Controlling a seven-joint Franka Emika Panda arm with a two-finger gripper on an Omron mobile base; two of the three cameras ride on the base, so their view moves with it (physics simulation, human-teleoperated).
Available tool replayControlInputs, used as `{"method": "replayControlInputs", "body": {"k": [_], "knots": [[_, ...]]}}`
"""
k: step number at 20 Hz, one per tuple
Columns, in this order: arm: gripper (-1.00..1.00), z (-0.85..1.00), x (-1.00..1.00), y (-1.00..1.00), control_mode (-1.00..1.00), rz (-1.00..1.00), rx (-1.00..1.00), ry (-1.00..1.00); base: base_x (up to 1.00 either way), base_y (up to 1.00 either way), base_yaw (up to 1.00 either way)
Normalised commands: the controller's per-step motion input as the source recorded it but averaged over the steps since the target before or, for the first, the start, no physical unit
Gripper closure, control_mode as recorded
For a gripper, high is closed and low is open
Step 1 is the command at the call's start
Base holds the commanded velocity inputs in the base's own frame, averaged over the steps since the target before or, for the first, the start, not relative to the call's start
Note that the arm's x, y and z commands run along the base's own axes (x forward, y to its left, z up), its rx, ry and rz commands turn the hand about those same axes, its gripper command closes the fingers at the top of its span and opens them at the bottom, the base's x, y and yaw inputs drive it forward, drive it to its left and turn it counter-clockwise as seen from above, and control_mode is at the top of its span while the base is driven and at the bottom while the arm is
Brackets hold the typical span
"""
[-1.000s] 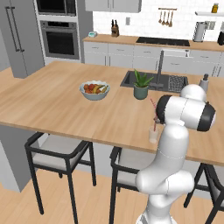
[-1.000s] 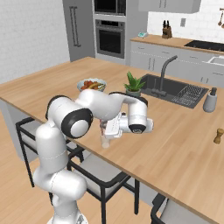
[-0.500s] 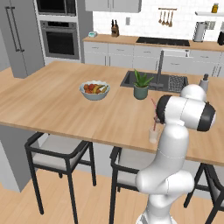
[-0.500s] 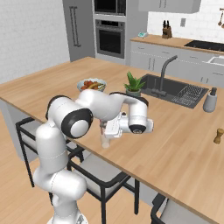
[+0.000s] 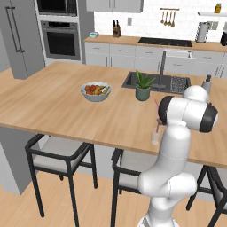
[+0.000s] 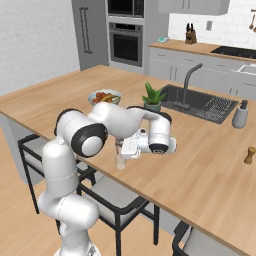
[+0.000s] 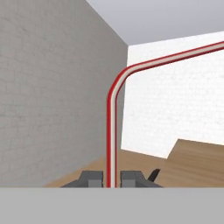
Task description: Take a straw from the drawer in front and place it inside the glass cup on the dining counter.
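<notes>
A thin pinkish-red straw [image 7: 112,131] with a bent end is clamped between my gripper's [image 7: 111,178] two dark fingertips. In the left base view the straw [image 5: 157,113] stands nearly upright over the small clear glass cup [image 5: 155,137], its lower end at the cup's mouth. The cup stands near the front edge of the light wood dining counter [image 5: 66,111]. From the right base view my gripper [image 6: 126,148] sits just above the glass cup [image 6: 120,161], shut on the straw. The drawer is out of view.
A fruit bowl [image 5: 95,91] and a potted plant [image 5: 143,86] stand further back on the counter, by the dark sink [image 5: 166,82] with its faucet. A soap dispenser [image 6: 240,115] and a small wooden mill [image 6: 248,155] are to the right. Black-framed stools [image 5: 57,155] stand below the counter's front edge.
</notes>
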Motion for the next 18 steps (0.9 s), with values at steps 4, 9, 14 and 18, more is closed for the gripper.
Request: {"method": "replayControlInputs", "body": {"k": [4, 9, 14, 18], "knots": [[1.0, -0.14, 0.02, -0.06, -1.0, 0.0, 0.0, 0.02, 0.0, 0.0, 0.0], [1.0, -0.19, 0.04, -0.01, -1.0, 0.0, 0.01, 0.06, 0.0, 0.0, 0.0], [1.0, -0.18, 0.05, 0.0, -1.0, 0.0, 0.01, 0.05, 0.0, 0.0, 0.0], [1.0, -0.17, 0.06, 0.0, -1.0, 0.0, 0.0, 0.04, 0.0, 0.0, 0.0]]}}
